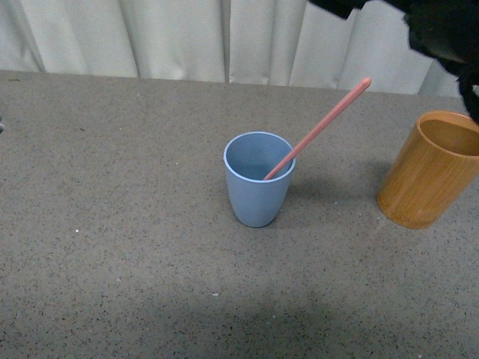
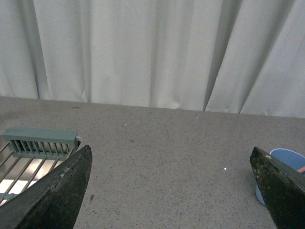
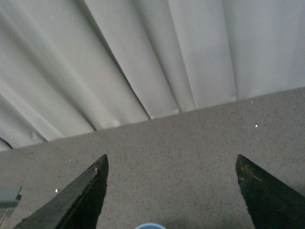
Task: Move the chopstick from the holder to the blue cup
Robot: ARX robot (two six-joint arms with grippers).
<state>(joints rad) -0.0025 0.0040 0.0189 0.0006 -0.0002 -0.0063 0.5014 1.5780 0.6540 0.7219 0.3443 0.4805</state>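
Note:
In the front view the blue cup (image 1: 258,179) stands upright near the middle of the grey table. One salmon-pink chopstick (image 1: 322,127) rests inside it, leaning up and to the right over the rim. The orange-brown holder (image 1: 432,170) stands at the right edge, tilted in view, and nothing shows in its mouth. A dark part of my right arm (image 1: 441,30) hangs over the holder at the top right. My left gripper (image 2: 170,149) is open over bare table, with the cup (image 2: 286,156) just behind one finger. My right gripper (image 3: 171,157) is open and empty, with the cup's rim (image 3: 150,226) below it.
A pale curtain (image 1: 224,37) closes off the table's far edge. In the left wrist view a grey-green slotted block (image 2: 40,140) sits on a wire rack (image 2: 19,174) at the table's left end. The grey speckled table (image 1: 112,224) stretches wide to the left of the cup.

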